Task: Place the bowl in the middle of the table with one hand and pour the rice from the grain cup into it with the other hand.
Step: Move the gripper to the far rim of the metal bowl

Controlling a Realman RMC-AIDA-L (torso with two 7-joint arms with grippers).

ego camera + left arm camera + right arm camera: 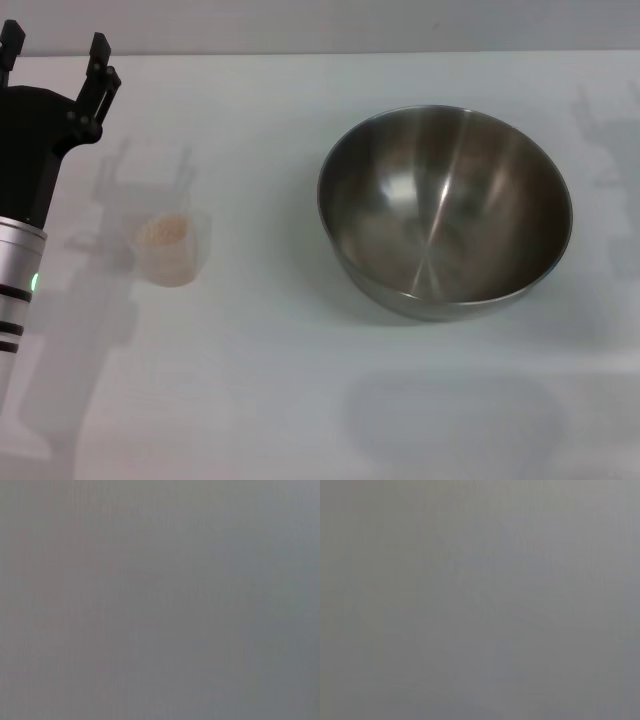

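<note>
In the head view the steel bowl stands empty on the white table, right of centre. The clear grain cup stands upright at the left, filled with pale rice. My left gripper is open and empty at the far left, behind and left of the cup, apart from it. My right gripper is out of view. Both wrist views show only plain grey.
The table's far edge runs along the top of the head view. Faint shadows lie on the table near the cup and at the far right.
</note>
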